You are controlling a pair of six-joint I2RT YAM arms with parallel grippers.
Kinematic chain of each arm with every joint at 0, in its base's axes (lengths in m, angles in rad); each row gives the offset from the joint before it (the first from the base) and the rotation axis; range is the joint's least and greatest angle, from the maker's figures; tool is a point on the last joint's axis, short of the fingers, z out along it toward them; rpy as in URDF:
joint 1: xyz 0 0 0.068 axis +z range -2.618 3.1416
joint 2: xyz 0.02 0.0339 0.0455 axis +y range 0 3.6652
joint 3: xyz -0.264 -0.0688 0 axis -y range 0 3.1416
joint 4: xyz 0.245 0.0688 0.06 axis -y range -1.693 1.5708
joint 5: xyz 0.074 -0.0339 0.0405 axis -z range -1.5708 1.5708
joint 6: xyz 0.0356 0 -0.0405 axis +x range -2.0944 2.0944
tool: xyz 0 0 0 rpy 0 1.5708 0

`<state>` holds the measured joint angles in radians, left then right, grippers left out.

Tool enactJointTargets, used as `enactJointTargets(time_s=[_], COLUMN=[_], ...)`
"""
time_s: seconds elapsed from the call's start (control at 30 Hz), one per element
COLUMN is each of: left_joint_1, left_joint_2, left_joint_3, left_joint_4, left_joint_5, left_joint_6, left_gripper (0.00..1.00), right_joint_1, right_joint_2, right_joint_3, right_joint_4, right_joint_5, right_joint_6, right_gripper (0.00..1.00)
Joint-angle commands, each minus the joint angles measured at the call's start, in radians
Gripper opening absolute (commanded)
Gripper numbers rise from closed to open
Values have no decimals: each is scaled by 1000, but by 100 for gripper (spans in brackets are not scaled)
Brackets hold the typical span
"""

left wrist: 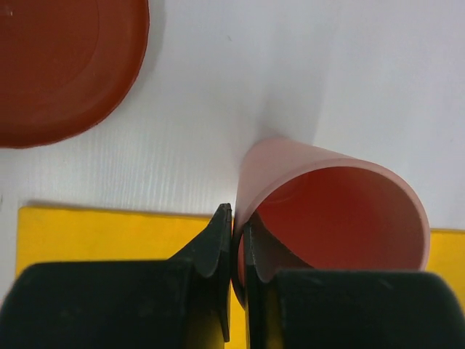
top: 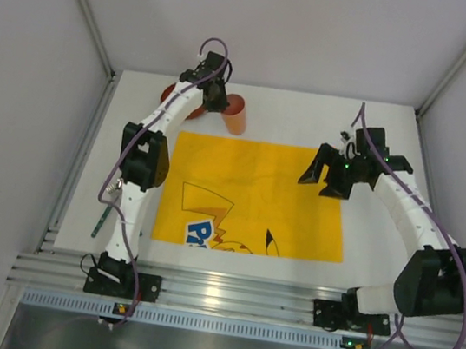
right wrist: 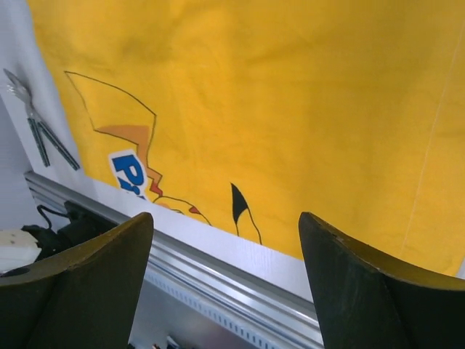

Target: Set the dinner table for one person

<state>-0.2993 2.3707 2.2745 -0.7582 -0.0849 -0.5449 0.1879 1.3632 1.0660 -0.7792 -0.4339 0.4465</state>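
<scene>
The yellow cloth [top: 252, 195] bears a cartoon print and blue letters [right wrist: 131, 171] starting with "P"; the rest is unreadable. It lies mid-way on the white tabletop [top: 295, 114]. At the cloth's far edge the left claw [left wrist: 236, 222] pinches the wall of an orange cup [left wrist: 341, 211], with a red plate [left wrist: 58, 65] nearby. Over the cloth's right part the right claw [right wrist: 225, 218] hangs spread wide and holds nothing. Cutlery [right wrist: 33, 123] lies left of the cloth.

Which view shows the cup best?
Left wrist: the cup is close up, mouth toward the camera, its wall pinched between the left fingers. Top external shows the cup small, beside the left arm's wrist. Right wrist misses it.
</scene>
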Motion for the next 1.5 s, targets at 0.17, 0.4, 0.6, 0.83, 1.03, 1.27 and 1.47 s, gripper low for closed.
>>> enactJointTargets(time_s=[0.17,0.4,0.6,0.83,1.03,1.27,1.47], left_joint_1=[-174,-320,-408,-422,-423,-338,-147], left_joint_2=[-310,-507,-608,-689,-685,-700,-775], left_joint_3=[-179,-366,-374,-440,-471,-495,-628], left_joint_4=[-44,-82,-151,-139,-130,-138,-53], left_joint_5=[-99,-144,-200,-184,-173,-196,-69], left_joint_6=[118,68,46,11,-12,14,23], left_gripper=[0,0,0,18,72,87,87], right_joint_1=[123,226,263,286,286,194,84], right_joint_2=[201,336,344,289,280,353,431], right_joint_3=[471,632,545,454,476,537,560], right_joint_4=[32,34,5,-29,-92,-184,-126], right_joint_5=[-55,-28,110,236,355,535,580], right_joint_6=[41,70,89,70,38,-17,-46], right_gripper=[82,81,67,0,0,0,0])
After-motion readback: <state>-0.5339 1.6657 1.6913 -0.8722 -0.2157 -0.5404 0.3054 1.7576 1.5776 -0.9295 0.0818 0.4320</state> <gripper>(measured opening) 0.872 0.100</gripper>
